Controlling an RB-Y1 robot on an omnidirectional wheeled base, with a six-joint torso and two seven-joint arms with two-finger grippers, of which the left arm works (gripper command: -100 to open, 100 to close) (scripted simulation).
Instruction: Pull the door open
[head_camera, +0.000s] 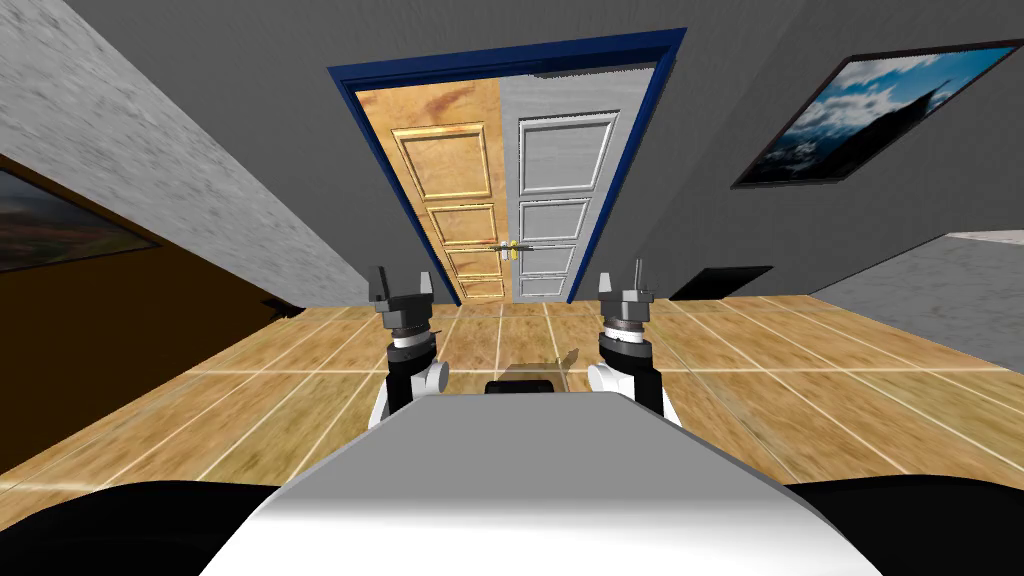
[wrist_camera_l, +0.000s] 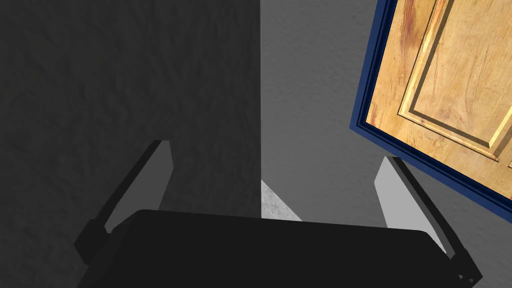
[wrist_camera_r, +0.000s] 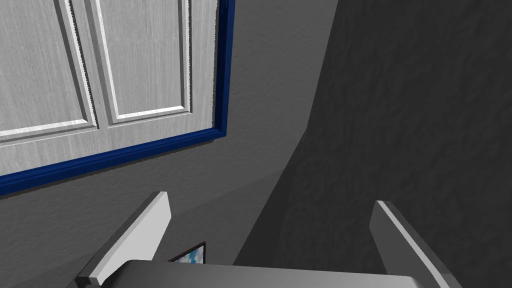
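While the left gripper (head_camera: 401, 284) and right gripper (head_camera: 622, 280) stand spread, empty, the door (head_camera: 470, 210) likely swings rigid, heavy; grasp its handle (head_camera: 511, 249).

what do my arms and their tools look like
Both arms match: white rounded links, black joint sections and a ribbed grey wrist collar. The left tool and right tool each have a dark box body carrying two thin, light grey, blade-like fingers with dark backs.
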